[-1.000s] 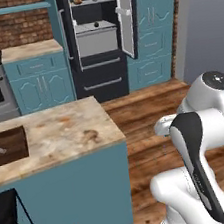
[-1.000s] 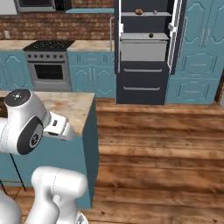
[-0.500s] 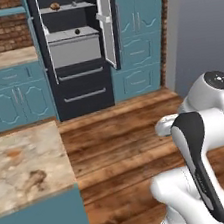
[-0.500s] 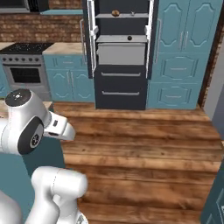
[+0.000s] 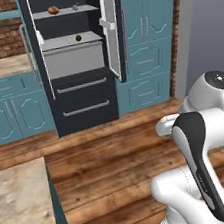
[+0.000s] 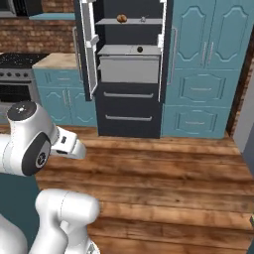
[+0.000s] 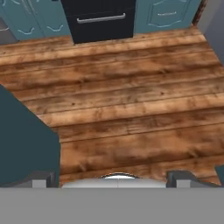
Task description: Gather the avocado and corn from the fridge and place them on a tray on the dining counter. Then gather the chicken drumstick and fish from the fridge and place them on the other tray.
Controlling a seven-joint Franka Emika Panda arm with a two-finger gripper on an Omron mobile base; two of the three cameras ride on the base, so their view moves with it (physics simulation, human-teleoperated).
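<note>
The tall charcoal-black fridge stands open ahead; a golden-brown drumstick, probably, is seen on its top shelf. The two-finger gripper is spread empty, well short, aimed floorward.

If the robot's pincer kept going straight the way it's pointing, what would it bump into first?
Probably the wooden floor. The open pincer looks down and forward at bare planks, and nothing lies between. The fridge drawer sits farther on, though depth is hard to judge.

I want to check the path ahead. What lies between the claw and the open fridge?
Bare wooden floor lies between the open claw and the fridge in the hand view. Both base views show the same planks.
</note>
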